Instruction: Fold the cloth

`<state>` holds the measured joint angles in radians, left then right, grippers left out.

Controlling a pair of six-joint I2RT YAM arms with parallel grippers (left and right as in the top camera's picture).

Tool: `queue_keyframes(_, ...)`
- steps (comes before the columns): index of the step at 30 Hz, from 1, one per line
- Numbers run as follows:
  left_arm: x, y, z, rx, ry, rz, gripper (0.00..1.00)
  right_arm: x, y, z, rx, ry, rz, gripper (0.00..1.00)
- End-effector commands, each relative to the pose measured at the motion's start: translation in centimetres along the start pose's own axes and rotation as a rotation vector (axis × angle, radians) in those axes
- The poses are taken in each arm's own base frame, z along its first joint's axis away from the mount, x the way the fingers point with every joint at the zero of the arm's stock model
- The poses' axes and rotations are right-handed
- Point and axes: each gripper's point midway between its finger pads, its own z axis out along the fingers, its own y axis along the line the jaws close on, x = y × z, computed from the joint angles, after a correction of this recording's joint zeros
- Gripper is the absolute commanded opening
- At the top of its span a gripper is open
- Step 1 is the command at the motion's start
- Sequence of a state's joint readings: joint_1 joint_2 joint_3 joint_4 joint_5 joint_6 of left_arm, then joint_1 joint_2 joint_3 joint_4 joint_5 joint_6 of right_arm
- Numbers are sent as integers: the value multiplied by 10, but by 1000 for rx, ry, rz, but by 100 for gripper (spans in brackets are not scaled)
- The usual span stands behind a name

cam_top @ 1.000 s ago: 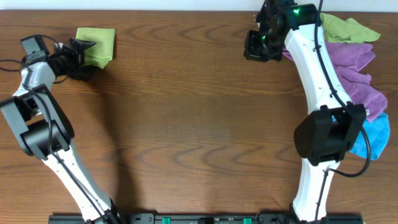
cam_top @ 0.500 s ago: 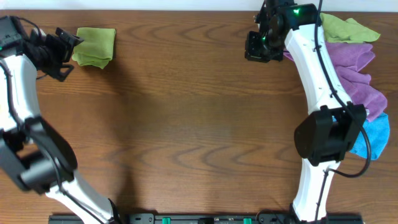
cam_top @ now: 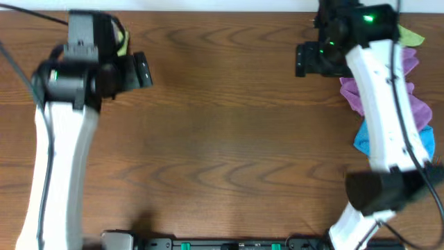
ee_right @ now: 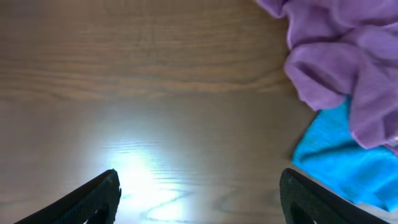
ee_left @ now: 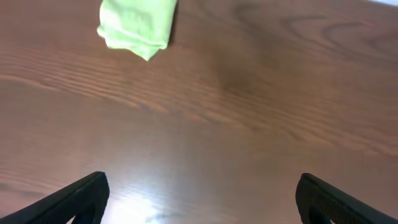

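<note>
Risks pinching the purple cloth (ee_right: 348,68) along with the blue cloth (ee_right: 336,162), overlapped near the right end effector (ee_right: 199,196), spread and empty. Finds the green cloth (ee_left: 138,25) folded small at the counter's (ee_left: 249,124) far left, ahead of the left end effector (ee_left: 199,202), likewise spread. Points one corner toward the camera; cannot fix its long axis, cropped at top.

The folded cloth (ee_left: 138,25) lies far left on the table (cam_top: 229,139), the cloth heap (ee_right: 336,56) along its right edge.
</note>
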<state>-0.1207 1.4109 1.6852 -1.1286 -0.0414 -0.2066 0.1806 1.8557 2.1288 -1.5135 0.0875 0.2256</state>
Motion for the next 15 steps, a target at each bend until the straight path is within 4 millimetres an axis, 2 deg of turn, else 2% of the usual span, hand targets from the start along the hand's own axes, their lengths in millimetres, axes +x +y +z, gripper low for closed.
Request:
queue_keyframes(1, 29, 13, -35, -45, -87, 57, 96, 21, -12, -53, -18, -137, -4, 82)
queue_keyframes(4, 71, 16, -26, -16, -76, 65, 95, 52, -16, -64, -37, -219, -33, 84)
queue_keyframes(7, 117, 10, 0, 80, -43, 44, 95, 94, -23, -46, -56, -296, -48, 88)
queue_keyframes(9, 129, 7, 11, 116, -54, 42, 96, 111, -26, -32, -65, -338, -43, 99)
queue_keyframes(13, 129, 1, 15, 149, -74, 38, 95, 120, -28, -28, -87, -437, -25, 99)
queue_keyframes(15, 132, 1, 16, 154, -59, 31, 96, 126, -29, -27, -84, -430, -26, 99)
